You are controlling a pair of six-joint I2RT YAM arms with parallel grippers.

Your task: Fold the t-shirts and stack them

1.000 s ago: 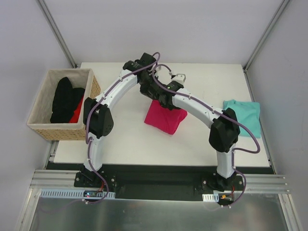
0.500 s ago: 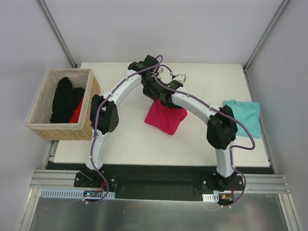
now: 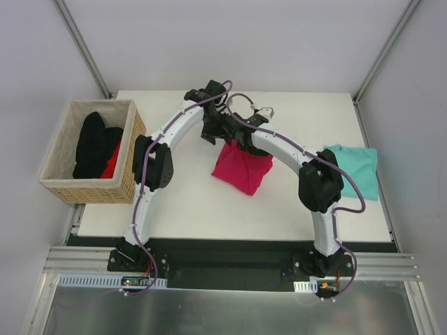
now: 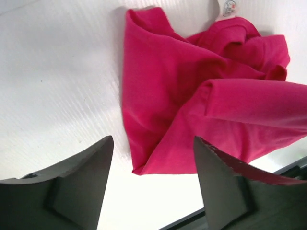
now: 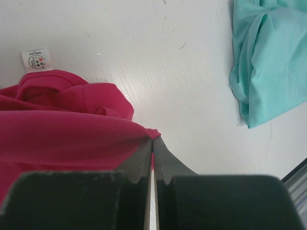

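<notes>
The magenta-pink t-shirt [image 3: 242,171] hangs bunched at mid-table, lifted by one edge. My right gripper [image 5: 153,139] is shut on that raised edge; from above, my right gripper [image 3: 234,144] sits at the shirt's top. My left gripper [image 4: 153,160] stands open just beside it, nothing between its fingers [image 4: 81,182], with the pink t-shirt [image 4: 192,96] below and its white neck label [image 4: 228,7] at the far side. The same label [image 5: 37,60] lies on the table in the right wrist view. The teal t-shirt [image 3: 353,169] lies folded at the right edge, apart from both grippers.
A wicker basket [image 3: 61,187] stands off the table's left side, holding a black garment [image 3: 92,143] and something red [image 3: 112,162]. Both arms cross over the back middle of the white table [image 3: 181,209]. The table's right edge lies just beyond the teal t-shirt [image 5: 268,62].
My left gripper has opened and let go of the pink t-shirt. The right gripper stays shut on its edge, and the shirt has barely shifted.
</notes>
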